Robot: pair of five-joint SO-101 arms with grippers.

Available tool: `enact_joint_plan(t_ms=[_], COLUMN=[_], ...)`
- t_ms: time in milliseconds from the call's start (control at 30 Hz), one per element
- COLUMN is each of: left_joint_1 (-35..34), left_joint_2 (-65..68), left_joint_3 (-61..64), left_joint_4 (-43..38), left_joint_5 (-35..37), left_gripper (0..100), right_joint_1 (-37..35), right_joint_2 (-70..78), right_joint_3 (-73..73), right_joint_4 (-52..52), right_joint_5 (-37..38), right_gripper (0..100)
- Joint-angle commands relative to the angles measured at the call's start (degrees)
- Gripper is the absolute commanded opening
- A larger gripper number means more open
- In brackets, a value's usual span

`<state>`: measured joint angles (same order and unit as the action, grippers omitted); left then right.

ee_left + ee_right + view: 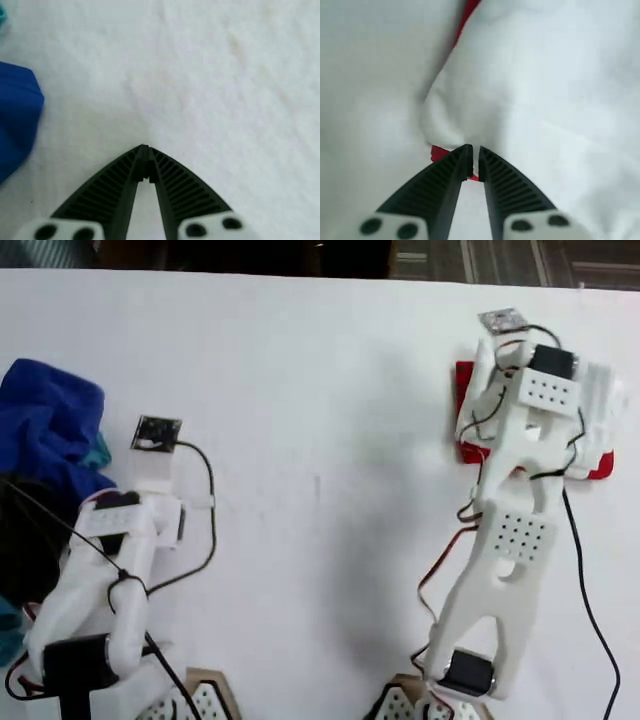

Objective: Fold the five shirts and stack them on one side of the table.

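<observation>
Lying in a heap at the bench's (pixel 320 360) left edge: a blue shirt (pixel 50 415) on top, a bit of teal cloth (pixel 98 452) by it, black cloth (pixel 25 540) nearer the front edge. The left arm (pixel 100 570) is just beside the heap. The left jaws are closed, tips touching, over bare bench with the blue shirt off to one side and nothing held.

The red shirt (pixel 466 400) lies flat near the far right corner under the right arm (pixel 510 540). A white shirt (pixel 545 100) lies over the red one, with red showing along its fold. The right jaws are nearly closed with a slim gap, tips at the white fold where red peeks out. Cannot tell if cloth is pinched.

There is a wide open stretch of bench between the two arms and along the far edge. Cables (pixel 590 610) trail toward the front edge. The surface is plain white. A dark room strip (pixel 300 255) lies beyond the far edge.
</observation>
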<state>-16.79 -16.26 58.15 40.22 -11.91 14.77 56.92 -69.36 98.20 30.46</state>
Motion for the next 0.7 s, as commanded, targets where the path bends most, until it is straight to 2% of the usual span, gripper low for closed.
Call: enact_joint_plan(t_ms=[0, 200, 400, 533, 667], left_joint_1=[-0.26, -0.26, -0.26, -0.26, -0.26], left_joint_2=[-1.93, -1.93, -1.93, -1.93, -1.93], left_joint_3=[-0.13, -0.13, -0.13, -0.13, -0.13], left_joint_4=[-0.79, -0.79, -0.79, -0.79, -0.79], left_joint_5=[-0.09, -0.09, -0.09, -0.09, -0.09], left_gripper=[3, 3, 3, 3, 3], right_joint_1=[2.33, 2.51, -3.91, -8.40, -9.80], right_joint_2=[-0.92, -0.92, -1.01, -1.01, -1.01], right_joint_3=[-6.07, -7.30, -7.12, -7.12, -7.03], right_joint_4=[2.42, 2.95, 3.03, 3.03, 3.12], right_joint_5=[-0.35, -0.35, -0.62, -0.62, -0.70], right_gripper=[1.9, 2.3, 3.1, 11.5, 18.6])
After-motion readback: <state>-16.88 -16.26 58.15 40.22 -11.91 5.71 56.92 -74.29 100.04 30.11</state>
